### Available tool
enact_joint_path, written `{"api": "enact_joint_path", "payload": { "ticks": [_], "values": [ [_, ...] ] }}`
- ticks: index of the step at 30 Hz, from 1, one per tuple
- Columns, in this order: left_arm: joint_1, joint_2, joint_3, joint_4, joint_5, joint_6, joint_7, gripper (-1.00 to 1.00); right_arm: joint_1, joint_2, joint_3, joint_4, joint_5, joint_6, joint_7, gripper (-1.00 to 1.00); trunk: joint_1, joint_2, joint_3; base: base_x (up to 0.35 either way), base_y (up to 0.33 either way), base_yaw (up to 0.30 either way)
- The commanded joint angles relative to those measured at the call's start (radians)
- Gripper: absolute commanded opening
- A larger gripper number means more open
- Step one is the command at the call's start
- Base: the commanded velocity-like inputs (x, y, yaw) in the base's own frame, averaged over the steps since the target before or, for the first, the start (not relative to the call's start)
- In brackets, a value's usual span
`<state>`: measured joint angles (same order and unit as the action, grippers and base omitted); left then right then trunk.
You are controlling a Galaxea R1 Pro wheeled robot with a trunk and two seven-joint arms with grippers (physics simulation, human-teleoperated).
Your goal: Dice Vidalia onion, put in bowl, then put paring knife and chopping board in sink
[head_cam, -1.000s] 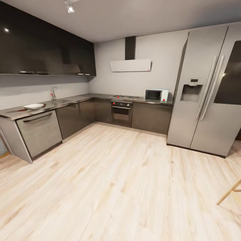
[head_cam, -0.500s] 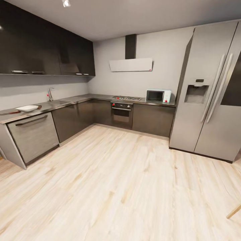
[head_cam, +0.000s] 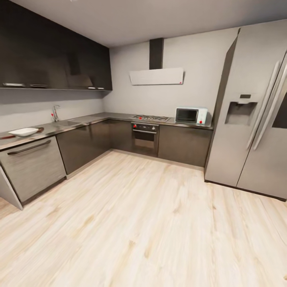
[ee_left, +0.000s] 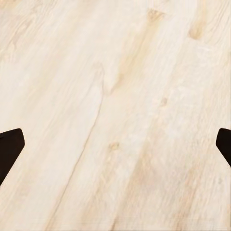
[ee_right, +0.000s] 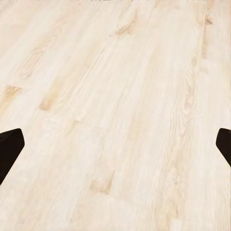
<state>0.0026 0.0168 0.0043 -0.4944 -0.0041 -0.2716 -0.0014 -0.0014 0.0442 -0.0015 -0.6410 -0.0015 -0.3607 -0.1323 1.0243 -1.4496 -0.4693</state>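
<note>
Left pincer [ee_left: 115,147] spread wide, empty, over wood floor [ee_left: 120,96]; right pincer [ee_right: 115,147] likewise. Both well apart from the work: bowl [head_cam: 23,131] on the counter [head_cam: 52,128], then the sink [head_cam: 68,123] tap. Onion not discernible. Judgement: nothing begun; every step remains.

A white microwave [head_cam: 191,115] sits beside the hob [head_cam: 150,117], which is above a built-in oven [head_cam: 145,137]. A pale extractor hood [head_cam: 156,76] hangs on the wall. A dishwasher [head_cam: 32,167] stands at left.

Bright, even light; soft, perhaps edge-stretched render.
</note>
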Motion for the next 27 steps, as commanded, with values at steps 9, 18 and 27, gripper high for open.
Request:
{"api": "enact_joint_path", "payload": {
  "ticks": [9,18,27],
  "values": [
    [0.000,0.000,0.000,-0.001,0.000,-0.001,0.000,1.00,0.000,0.000,0.000,0.000,0.000,-0.002,-0.003,1.00,0.001,0.000,-0.001,0.345,0.000,0.000],
    [0.000,0.000,0.000,-0.001,0.000,-0.001,0.000,1.00,0.000,0.000,0.000,0.000,0.000,-0.002,-0.003,1.00,0.001,0.000,-0.001,0.345,0.000,0.000],
    [0.000,0.000,0.000,0.000,0.000,-0.001,0.000,1.00,0.000,0.000,0.000,0.000,0.000,-0.002,-0.003,1.00,0.001,0.000,-0.001,0.345,0.000,0.000]
  ]
}}
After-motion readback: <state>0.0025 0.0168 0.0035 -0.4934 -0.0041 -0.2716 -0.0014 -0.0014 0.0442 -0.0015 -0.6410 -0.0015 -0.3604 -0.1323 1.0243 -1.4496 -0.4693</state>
